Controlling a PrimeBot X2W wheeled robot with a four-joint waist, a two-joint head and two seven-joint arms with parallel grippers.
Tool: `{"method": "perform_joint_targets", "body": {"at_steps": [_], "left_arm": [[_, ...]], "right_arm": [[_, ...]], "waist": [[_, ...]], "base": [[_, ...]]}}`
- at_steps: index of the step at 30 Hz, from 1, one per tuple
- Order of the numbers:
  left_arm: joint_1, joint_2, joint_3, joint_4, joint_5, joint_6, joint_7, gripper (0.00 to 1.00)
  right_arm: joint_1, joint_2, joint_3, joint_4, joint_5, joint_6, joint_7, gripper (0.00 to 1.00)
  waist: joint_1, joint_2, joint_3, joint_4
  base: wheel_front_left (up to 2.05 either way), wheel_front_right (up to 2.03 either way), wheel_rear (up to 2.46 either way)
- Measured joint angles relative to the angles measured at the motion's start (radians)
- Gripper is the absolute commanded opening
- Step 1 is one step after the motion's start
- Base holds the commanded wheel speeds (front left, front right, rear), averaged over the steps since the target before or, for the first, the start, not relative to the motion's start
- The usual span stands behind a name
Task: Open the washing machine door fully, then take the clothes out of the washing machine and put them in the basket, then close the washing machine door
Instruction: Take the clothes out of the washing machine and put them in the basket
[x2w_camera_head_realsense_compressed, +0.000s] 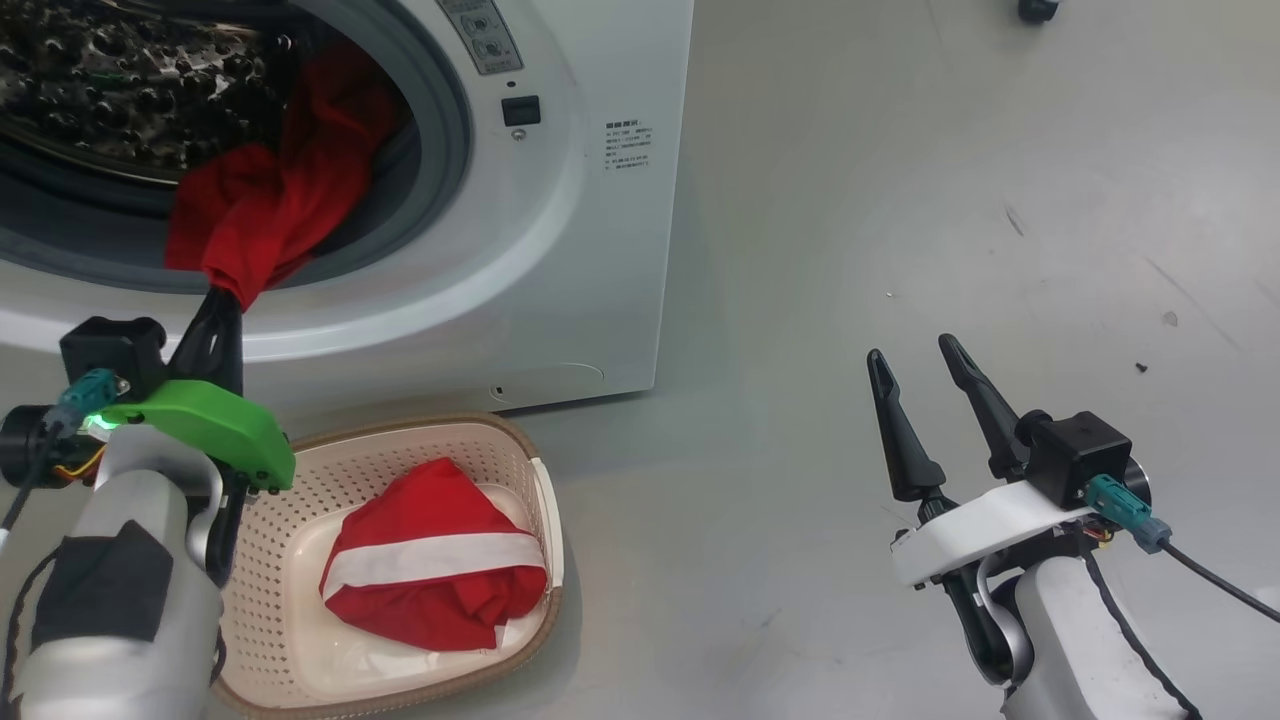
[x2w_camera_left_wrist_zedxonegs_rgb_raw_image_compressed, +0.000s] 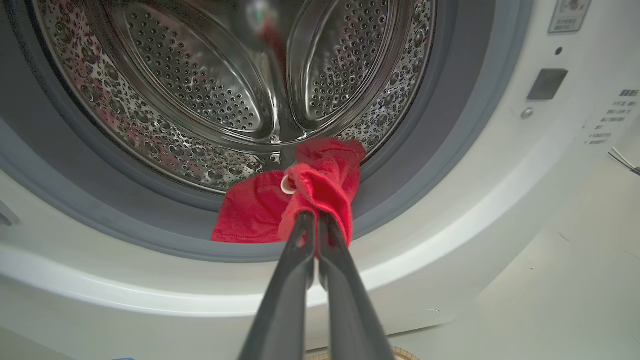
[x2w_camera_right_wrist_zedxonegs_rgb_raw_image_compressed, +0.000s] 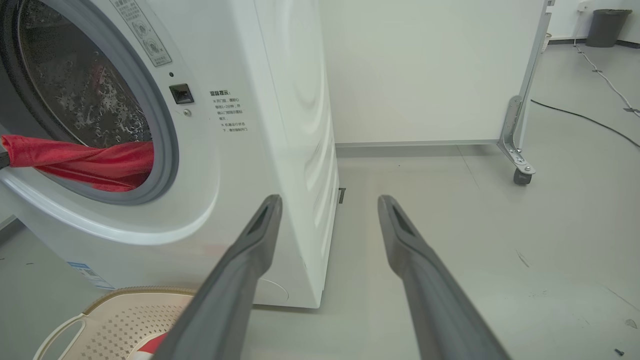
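While left gripper (x2w_camera_head_realsense_compressed: 228, 298) is clenching red garment (x2w_camera_head_realsense_compressed: 265, 205) at washer (x2w_camera_head_realsense_compressed: 590, 270) mouth, upper left | right gripper (x2w_camera_head_realsense_compressed: 912, 348) is hanging released, lower right.

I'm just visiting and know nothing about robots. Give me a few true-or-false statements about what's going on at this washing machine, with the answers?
1. The left jaws are shut on a red garment trailing out of the washing machine. True.
2. The basket is empty. False: a red garment with a white stripe lies in it.
3. The right jaws grip a sock. False: they stand open, holding nothing.
4. The basket sits on the floor before the machine. True.
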Motion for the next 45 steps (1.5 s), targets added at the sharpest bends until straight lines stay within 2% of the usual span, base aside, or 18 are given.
{"method": "perform_joint_targets", "body": {"at_steps": [7,16,25,36,45], "left_arm": [[0.063,0.002,-0.029,-0.121,0.029,0.0,0.0,0.0],[0.099,0.012,0.038,-0.448,0.069,0.0,0.001,0.0],[0.171,0.011,0.088,-0.664,0.09,0.0,0.001,0.0],[0.23,0.0,0.104,-0.826,0.117,0.0,0.0,0.0],[0.332,-0.014,0.076,-0.84,0.118,0.0,0.0,0.0]], "right_arm": [[0.024,0.0,-0.009,0.004,0.0,0.0,0.0,1.0],[0.044,0.0,-0.005,0.005,0.0,0.0,0.0,1.0],[0.057,0.0,0.01,0.008,0.0,0.005,0.0,1.0],[0.059,0.0,0.013,0.01,0.0,0.008,0.0,1.0],[0.06,0.0,0.014,0.005,0.0,0.008,0.0,1.0]], "waist": [[0.0,0.0,-0.048,0.027],[-0.0001,0.0,-0.091,0.066],[-0.0001,0.0,-0.107,0.071],[0.0,0.0,-0.111,0.062],[0.0,0.0,-0.102,0.06]], "base": [[0.0,0.0,0.0],[0.0,0.0,0.0],[0.0,0.0,0.0],[0.0,0.0,0.0],[0.0,0.0,0.0]]}}
